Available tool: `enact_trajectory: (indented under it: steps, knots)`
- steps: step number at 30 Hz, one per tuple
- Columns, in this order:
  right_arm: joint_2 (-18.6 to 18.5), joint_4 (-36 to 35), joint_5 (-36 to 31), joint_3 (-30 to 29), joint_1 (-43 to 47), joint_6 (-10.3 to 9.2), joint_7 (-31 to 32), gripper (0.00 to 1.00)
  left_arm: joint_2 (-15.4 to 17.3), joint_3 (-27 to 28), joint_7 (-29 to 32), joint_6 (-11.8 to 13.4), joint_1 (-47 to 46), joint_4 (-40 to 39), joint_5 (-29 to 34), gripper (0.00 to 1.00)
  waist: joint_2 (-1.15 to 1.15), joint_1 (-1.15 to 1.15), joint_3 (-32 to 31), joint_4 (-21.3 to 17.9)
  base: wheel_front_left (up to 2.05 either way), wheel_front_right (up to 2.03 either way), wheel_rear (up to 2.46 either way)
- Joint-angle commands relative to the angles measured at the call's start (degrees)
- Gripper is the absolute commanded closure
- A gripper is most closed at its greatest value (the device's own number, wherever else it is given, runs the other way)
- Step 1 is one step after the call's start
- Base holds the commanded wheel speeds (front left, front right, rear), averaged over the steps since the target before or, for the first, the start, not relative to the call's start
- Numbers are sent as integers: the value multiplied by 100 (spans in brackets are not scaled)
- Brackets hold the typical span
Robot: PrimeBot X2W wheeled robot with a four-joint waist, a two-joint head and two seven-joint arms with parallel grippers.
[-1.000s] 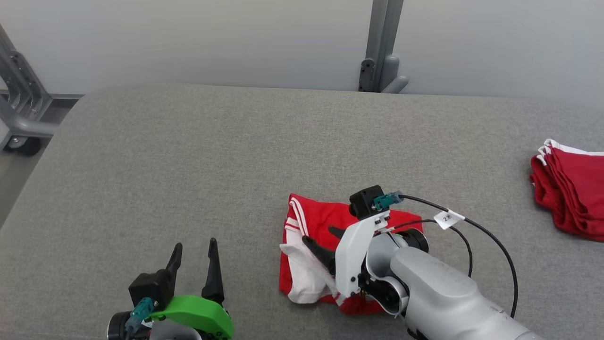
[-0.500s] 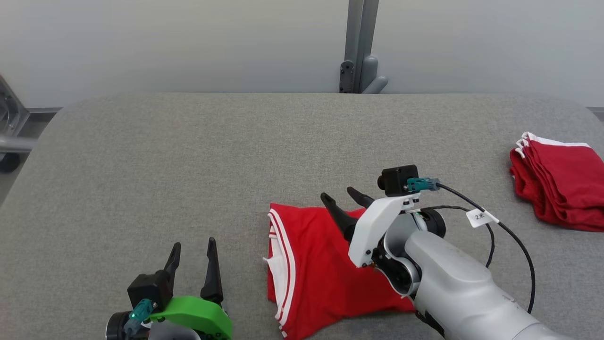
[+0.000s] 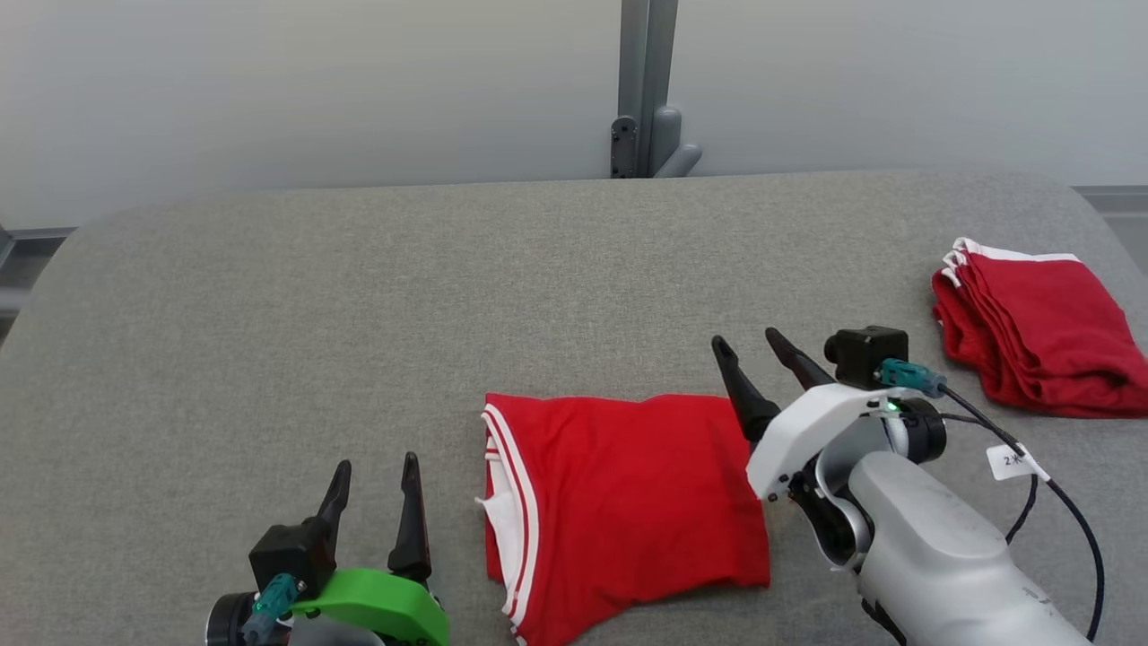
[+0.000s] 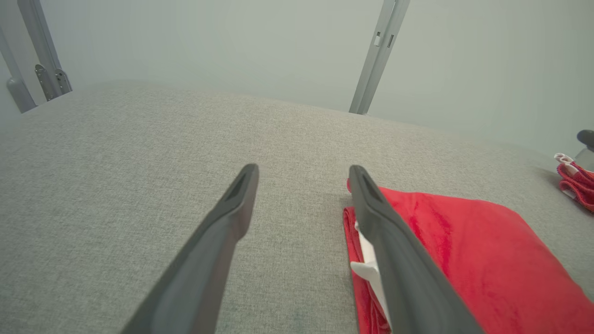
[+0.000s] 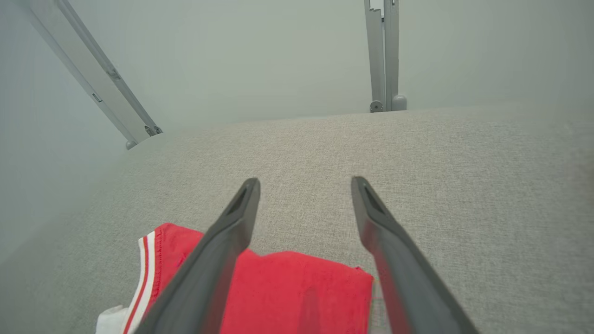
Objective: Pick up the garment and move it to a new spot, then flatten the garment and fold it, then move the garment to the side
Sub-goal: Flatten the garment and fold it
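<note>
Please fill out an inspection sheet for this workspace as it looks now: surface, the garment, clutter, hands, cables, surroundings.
Surface: grey fabric-covered table, flat, no stains seen.
Job's things: red garment with white trim, folded, lying flat near the front edge between the two hands.
Clutter: pile of red clothes at the table's right end, apart from the garment.
Hands: left hand open, empty, left of the garment; right hand open, empty, by the garment's far right corner.
Cables: black cable with a white tag on the right arm, off the cloth.
Surroundings: grey post and pale wall behind the table.
</note>
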Motion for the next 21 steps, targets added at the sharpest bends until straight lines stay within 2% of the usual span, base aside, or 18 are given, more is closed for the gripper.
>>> enact_trajectory:
  steps: [1,6,13,14,15,16,17,18,21]
  knots:
    - [-25,-79,-170,-105,142,-2,-37,0,4,15,-13,32,66,-33,25,0,0,0,4,-62,0,0,0]
    - [42,-584,-965,-519,617,-2,-48,0,32,26,-13,53,72,-84,41,0,0,0,55,-86,0,0,0]
    - [220,-1234,-1988,-658,1262,-2,-48,0,51,19,-11,54,-32,-61,34,0,0,0,163,223,0,0,0]
    - [236,-1322,-2160,-670,1338,-2,-48,8,54,25,-12,55,-44,-63,37,0,0,0,179,280,0,0,0]
    - [253,-1385,-2345,-702,1423,-2,-48,55,56,13,-12,54,-58,-63,42,0,0,0,194,350,0,0,0]
    - [283,-1420,-2471,-695,1531,-2,-48,80,59,26,-12,61,-66,-68,38,0,0,0,206,407,0,0,0]
    - [313,-1424,-2543,-705,1639,-2,-49,96,64,27,-12,53,-76,-65,36,0,0,0,218,476,0,0,0]
    - [344,-1424,-2617,-678,1705,-2,-49,100,68,28,-12,48,-86,-65,35,0,0,0,232,539,0,0,0]
    - [389,-1270,-2680,-506,1835,-3,-49,100,71,33,-12,44,-113,-65,34,0,0,0,274,732,0,0,0]
